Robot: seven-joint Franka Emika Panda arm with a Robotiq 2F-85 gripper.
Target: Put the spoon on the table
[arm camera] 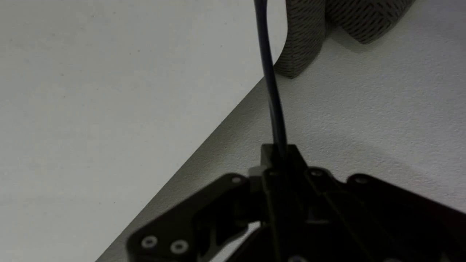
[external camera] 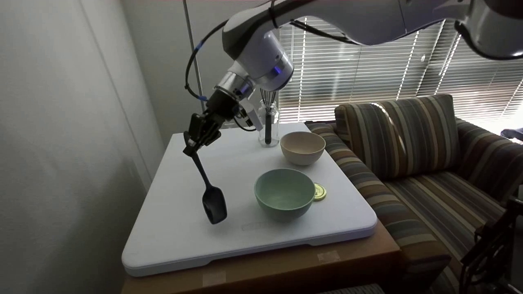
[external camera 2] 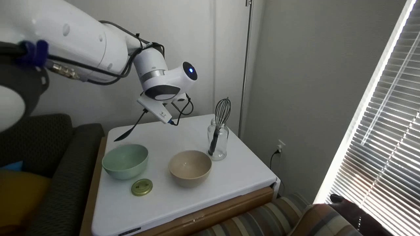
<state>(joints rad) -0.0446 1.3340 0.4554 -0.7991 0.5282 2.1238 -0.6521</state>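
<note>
Spoon (external camera: 212,198), black: handle end pinched in claw (arm camera: 281,154), head slanting down, presumably so it meets the tabletop (external camera: 175,232) first.

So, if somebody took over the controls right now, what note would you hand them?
The pincer is shut on the handle of the spoon.
The spoon is held tilted, head slanting down, seemingly clear of the table.
Done: spoon gripped.
Left: lower it onto the white top, best kept away from the green bowl, then open the pincer and back off.
</note>
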